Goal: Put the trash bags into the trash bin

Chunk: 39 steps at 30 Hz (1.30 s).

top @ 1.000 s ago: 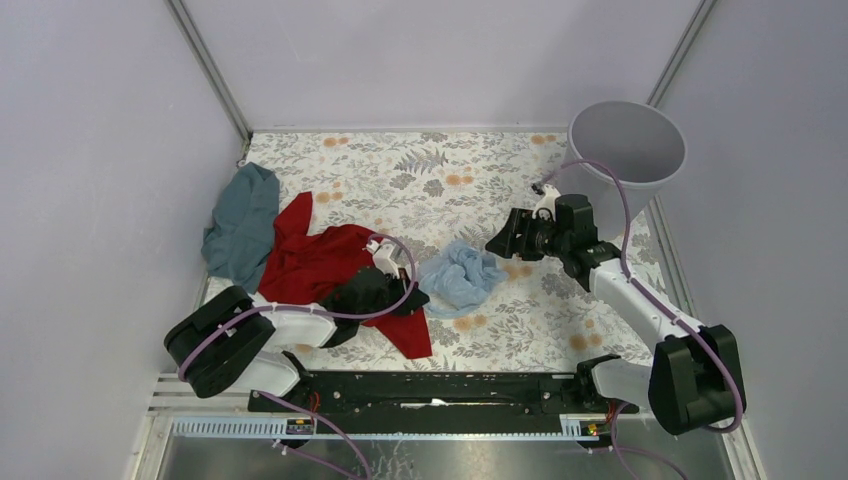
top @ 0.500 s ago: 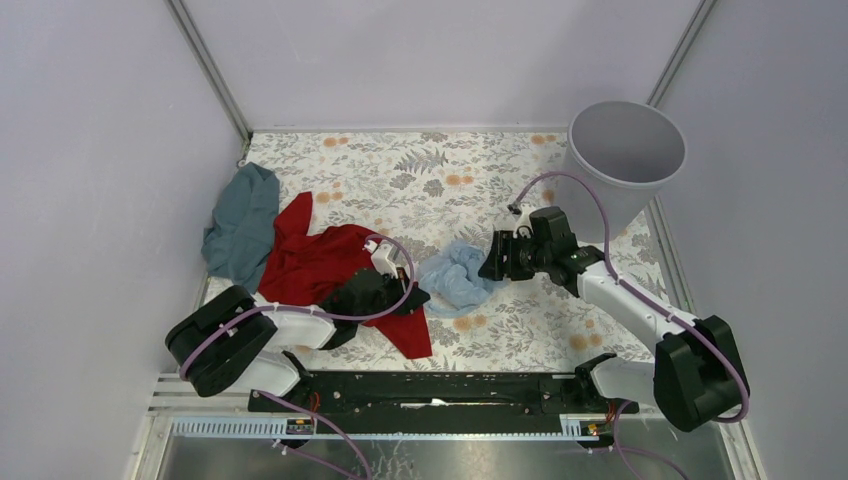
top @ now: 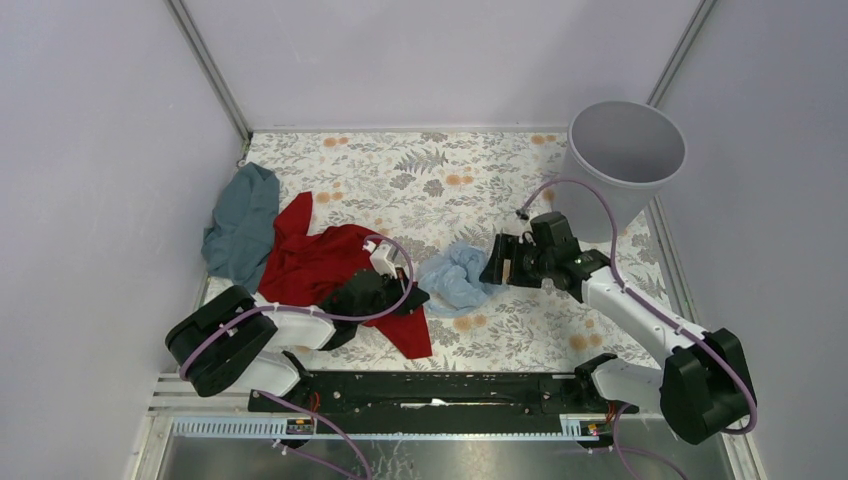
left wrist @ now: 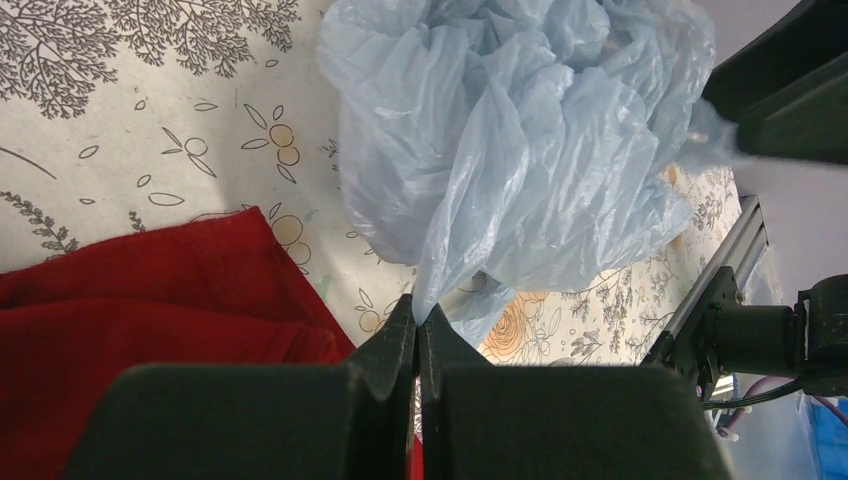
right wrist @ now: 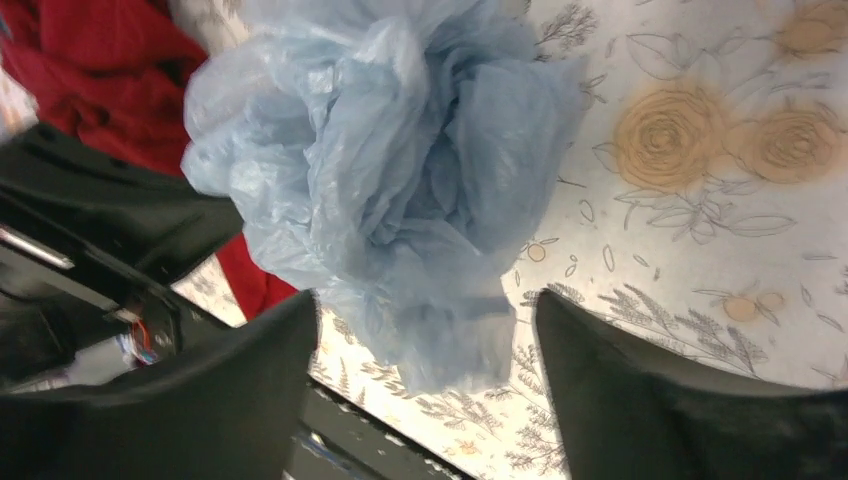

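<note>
Your left gripper (left wrist: 417,325) is pinching a fold of the bag (left wrist: 520,150), which is lying on the worktop (top: 400,170); your right gripper (right wrist: 425,310) is holding its jaws spread around it, well short of the bin (top: 590,185).

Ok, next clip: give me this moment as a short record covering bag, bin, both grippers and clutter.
trash bag: crumpled on the table, outside the bin
trash bin: upright in the far right corner, nothing visible inside
left gripper: shut, pinching a fold at the bag's edge
right gripper: open, one finger on either side of the bag
clutter: red cloth left of the bag, teal-grey cloth beside it, further left
task status: bag not yet in the bin
</note>
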Tool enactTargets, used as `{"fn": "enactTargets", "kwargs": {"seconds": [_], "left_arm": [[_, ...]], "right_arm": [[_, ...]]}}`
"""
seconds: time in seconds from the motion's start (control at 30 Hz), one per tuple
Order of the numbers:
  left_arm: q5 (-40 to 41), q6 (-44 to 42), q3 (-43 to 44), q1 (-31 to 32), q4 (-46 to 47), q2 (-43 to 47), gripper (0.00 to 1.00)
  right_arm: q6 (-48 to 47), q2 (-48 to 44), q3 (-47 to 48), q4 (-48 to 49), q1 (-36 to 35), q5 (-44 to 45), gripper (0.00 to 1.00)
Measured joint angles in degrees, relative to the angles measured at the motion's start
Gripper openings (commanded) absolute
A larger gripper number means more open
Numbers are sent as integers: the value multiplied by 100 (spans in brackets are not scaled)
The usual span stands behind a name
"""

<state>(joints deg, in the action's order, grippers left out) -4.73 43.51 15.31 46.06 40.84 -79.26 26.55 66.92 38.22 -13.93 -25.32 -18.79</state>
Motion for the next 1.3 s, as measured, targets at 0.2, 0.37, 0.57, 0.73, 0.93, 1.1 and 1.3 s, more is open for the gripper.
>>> {"fn": "enactTargets", "kwargs": {"seconds": [0.2,0.37,0.57,0.73,0.93,1.1,1.3], "left_arm": [[2,9,-42,0,-57,11,0],[-55,-7,7,0,-356,216,0],[-118,-9,286,0,-732,697,0],[-146,11,474,0,-793,826,0],[-157,101,1019,0,-1576,769,0],[-57,-11,1567,-4,-2415,734,0],[22,-302,1659,-94,-3211,787,0]], "right_arm": [[697,-522,883,-763,-13,726,100],[1353,-1204,1207,-817,-13,774,100],[2061,-1281,1781,-935,-13,778,100],[2129,-957,2474,-1381,-13,1043,100],[1235,-1274,1939,-981,-13,1300,100],[181,-1521,608,-592,7,1674,99],[-426,-748,234,-61,136,1241,87]]}}
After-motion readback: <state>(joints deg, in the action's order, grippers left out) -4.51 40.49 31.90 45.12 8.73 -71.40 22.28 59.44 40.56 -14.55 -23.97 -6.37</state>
